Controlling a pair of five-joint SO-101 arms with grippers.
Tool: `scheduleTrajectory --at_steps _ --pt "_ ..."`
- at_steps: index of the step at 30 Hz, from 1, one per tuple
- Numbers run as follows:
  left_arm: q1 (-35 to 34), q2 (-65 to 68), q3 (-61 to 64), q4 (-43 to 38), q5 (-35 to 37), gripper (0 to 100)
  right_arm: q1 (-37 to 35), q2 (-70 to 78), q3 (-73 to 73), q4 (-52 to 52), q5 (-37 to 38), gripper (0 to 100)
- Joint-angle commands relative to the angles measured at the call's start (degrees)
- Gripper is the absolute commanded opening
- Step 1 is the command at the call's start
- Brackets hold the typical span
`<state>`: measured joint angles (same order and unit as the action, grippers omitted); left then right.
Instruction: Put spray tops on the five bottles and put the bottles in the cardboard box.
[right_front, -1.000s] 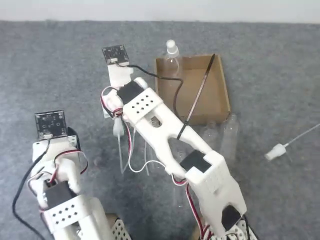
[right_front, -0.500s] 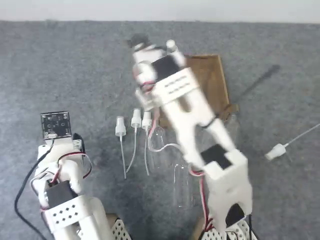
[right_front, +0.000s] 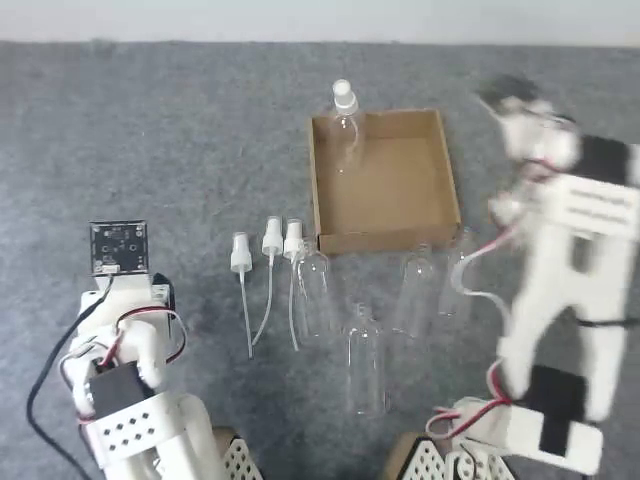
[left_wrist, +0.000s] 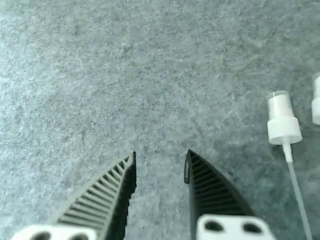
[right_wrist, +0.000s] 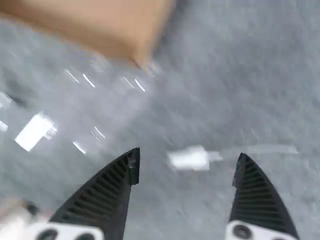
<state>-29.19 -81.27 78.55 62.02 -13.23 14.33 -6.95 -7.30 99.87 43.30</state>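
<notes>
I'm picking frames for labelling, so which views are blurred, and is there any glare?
High view: the right arm is motion-smeared; cardboard box and bottles are crisp. Right wrist view: everything streaks, including the stray spray top between the open fingers, with glints off bottles. Left wrist view: steady, the nearby spray top crisp.

Bottles (right_front: 313, 290): 5, 1 w/ top on. Loose spray tops (right_front: 271, 240): 4. Cardboard box (right_front: 388, 238): 1.

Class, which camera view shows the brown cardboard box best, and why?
The high view: the whole brown cardboard box lies open, all four walls visible, a capped clear bottle at one corner. The right wrist view catches a blurred edge of it. The left wrist view faces grey carpet and a white spray top.
</notes>
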Motion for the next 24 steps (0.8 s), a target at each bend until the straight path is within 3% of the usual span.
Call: scheduleTrajectory --at_steps 1,6,10,19,24 --pt "0.1 -0.7 -2.8 0.2 -0.3 15 11.5 -2.2 4.0 -3.0 19.1 25.8" --pt "0.1 -0.7 -1.1 0.0 -0.3 15 18.2 3.4 8.9 -5.5 41.6 25.9" --pt "0.0 -0.9 -0.3 -0.2 -0.3 15 18.8 7.9 13.5 -11.1 53.0 25.9" --pt "0.0 -0.8 -0.2 -0.2 -0.3 15 17.7 15.6 21.8 -29.3 55.5 26.0" --pt "0.0 -0.8 -0.2 -0.2 -0.3 15 17.8 19.3 22.3 -32.4 55.6 25.8"
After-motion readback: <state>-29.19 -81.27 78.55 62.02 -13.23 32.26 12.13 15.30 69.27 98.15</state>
